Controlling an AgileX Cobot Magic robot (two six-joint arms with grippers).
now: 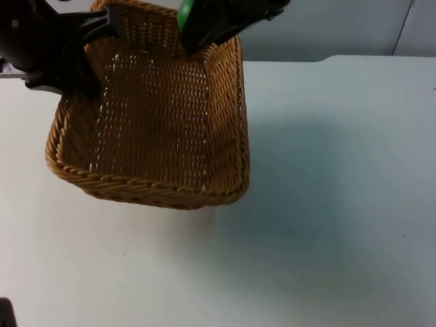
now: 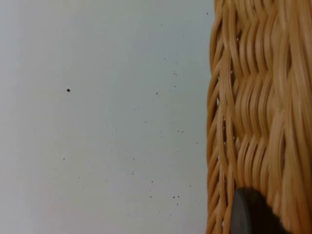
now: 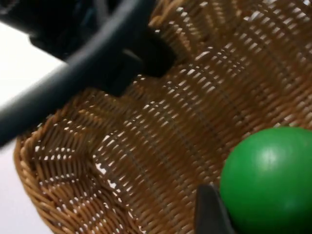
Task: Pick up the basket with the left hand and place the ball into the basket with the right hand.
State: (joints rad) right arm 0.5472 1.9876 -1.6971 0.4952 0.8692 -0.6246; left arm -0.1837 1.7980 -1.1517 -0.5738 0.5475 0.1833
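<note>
A woven tan basket (image 1: 151, 187) hangs tilted above the white table, its open side toward the camera. My left gripper (image 1: 87, 65) is shut on the basket's left rim; the wicker wall (image 2: 258, 112) runs beside a black fingertip (image 2: 253, 212). A green ball (image 1: 185, 13) sits in my right gripper (image 1: 194, 30), which is shut on it above the basket's far rim. In the right wrist view the ball (image 3: 268, 180) hovers over the basket's woven inside (image 3: 161, 146), with the left arm across the rim beyond.
White table top (image 1: 327, 225) stretches to the right and front of the basket. The grey partition wall (image 1: 340, 27) stands behind. A small dark object (image 1: 5, 313) sits at the near left table edge.
</note>
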